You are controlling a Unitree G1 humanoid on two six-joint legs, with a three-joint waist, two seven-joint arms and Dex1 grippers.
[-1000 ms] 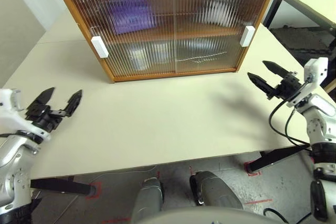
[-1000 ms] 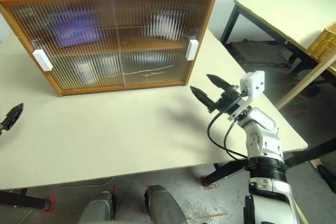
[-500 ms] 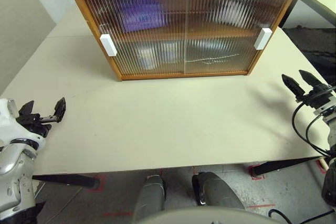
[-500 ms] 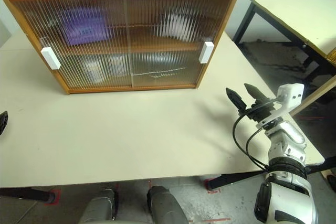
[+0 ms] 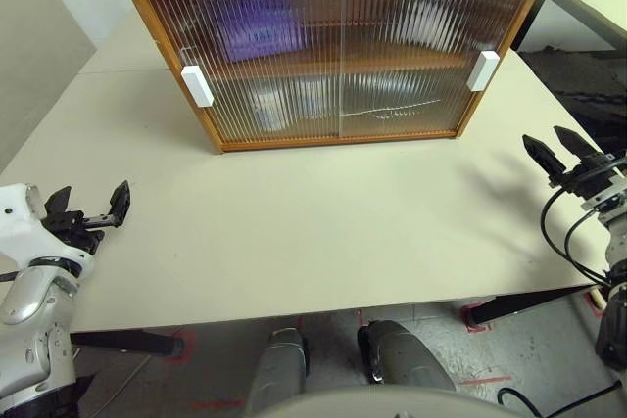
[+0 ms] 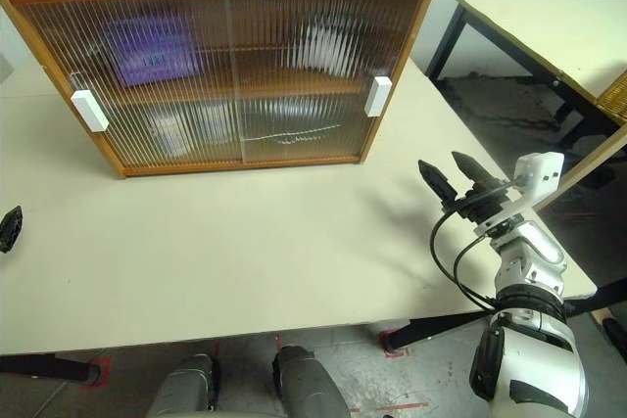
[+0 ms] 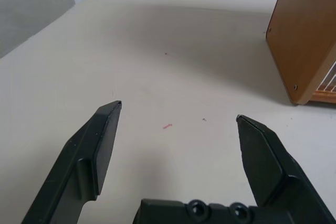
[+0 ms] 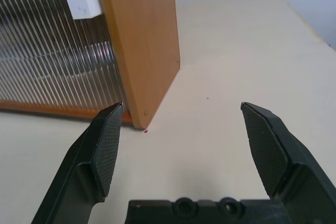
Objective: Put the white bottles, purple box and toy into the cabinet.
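Head views: left gripper [image 5: 90, 207] near-left, right gripper [image 6: 456, 175] near-right, jaws wide, empty. Tabletop [image 5: 323, 212] bare. Far: cabinet [image 5: 333, 41] shut; purple box [image 5: 257, 24], probably white bottles [image 6: 318, 44] blurred behind ribbed doors. Risk: toy unconfirmed inside.

Both arms have silver-grey metal shells with black joints. The right gripper [image 6: 453, 172] and the left gripper [image 5: 90, 205] each have two black pointed fingers with a ribbed inner surface. Black cables [image 6: 451, 261] loop beside the right wrist, under a white block [image 6: 538, 175].
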